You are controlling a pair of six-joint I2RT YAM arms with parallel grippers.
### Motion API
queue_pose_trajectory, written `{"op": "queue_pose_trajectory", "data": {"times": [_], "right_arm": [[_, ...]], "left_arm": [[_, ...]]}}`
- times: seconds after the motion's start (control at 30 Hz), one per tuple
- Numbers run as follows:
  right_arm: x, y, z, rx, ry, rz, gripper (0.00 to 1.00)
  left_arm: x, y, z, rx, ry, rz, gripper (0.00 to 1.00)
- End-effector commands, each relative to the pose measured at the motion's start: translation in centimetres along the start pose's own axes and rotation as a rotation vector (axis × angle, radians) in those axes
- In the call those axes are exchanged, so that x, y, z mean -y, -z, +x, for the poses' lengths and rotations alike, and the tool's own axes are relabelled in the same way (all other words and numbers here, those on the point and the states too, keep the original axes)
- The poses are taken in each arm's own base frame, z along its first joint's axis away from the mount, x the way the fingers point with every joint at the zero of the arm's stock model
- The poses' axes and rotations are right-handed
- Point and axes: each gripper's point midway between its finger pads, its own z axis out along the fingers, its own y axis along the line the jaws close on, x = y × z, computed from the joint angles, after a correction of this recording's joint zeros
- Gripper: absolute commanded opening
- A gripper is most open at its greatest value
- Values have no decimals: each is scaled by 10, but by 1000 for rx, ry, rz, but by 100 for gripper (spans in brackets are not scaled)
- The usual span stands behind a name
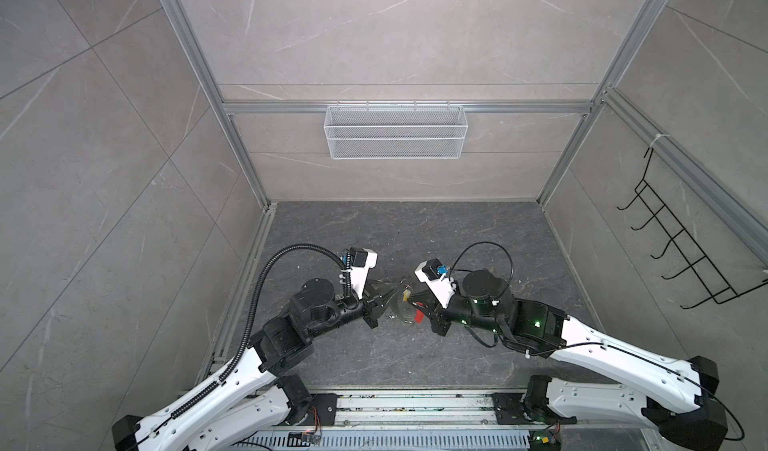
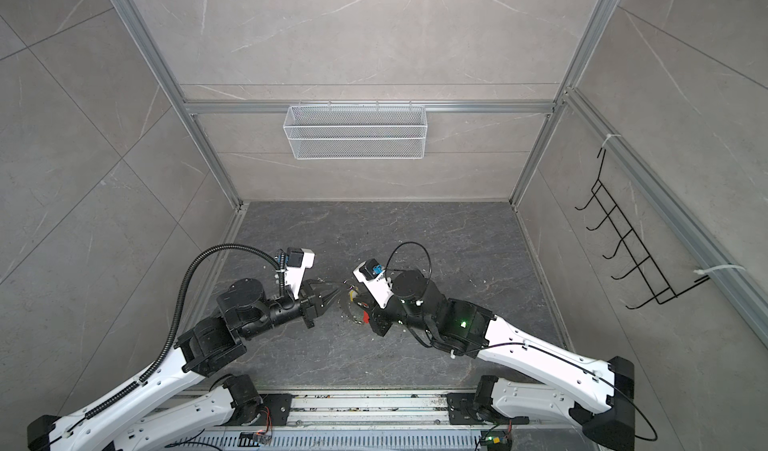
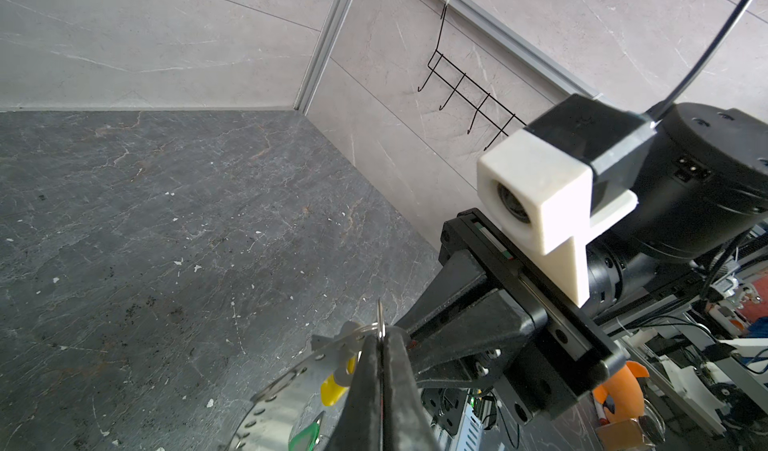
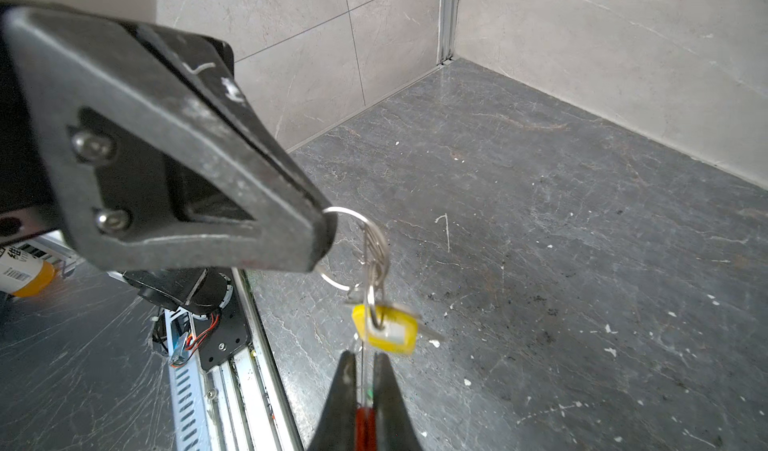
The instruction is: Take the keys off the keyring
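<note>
Mid-removal, above desk (image 4: pixel 540 220): pinching small split ring (image 4: pixel 353 214) in clenched left end effector (image 4: pixel 326 231), clamping keyring (image 4: pixel 365 422) in clenched right end effector (image 4: pixel 365 357). Yellow-tagged key (image 4: pixel 388 330), green-tagged key (image 3: pixel 305 436) not yet off. Next, probably: working split ring along hoop toward opening, grips tight.

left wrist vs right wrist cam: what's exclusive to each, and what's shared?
Left wrist only: the wall hook rack and the keyring's perforated grey band. Right wrist only: the right gripper pinching the red sleeve. Both: the yellow tag and the small ring clamped in the left gripper.
</note>
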Motion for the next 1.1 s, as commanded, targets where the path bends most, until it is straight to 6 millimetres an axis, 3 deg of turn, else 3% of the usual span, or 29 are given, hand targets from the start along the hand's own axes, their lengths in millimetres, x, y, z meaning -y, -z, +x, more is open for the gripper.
{"op": "queue_pose_trajectory", "data": {"times": [0.0, 0.63, 0.93, 1.07], "right_arm": [[1, 1, -10, 28, 20, 17, 0], [-3, 3, -19, 31, 53, 49, 0], [-32, -6, -15, 5, 81, -51, 0], [-39, -4, -11, -11, 95, -84, 19]], "left_arm": [[9, 4, -17, 53, 1, 12, 0], [0, -1, -15, 43, -5, -47, 0], [7, 0, -15, 94, -33, 21, 0], [15, 1, -12, 106, -67, 79, 0]]}}
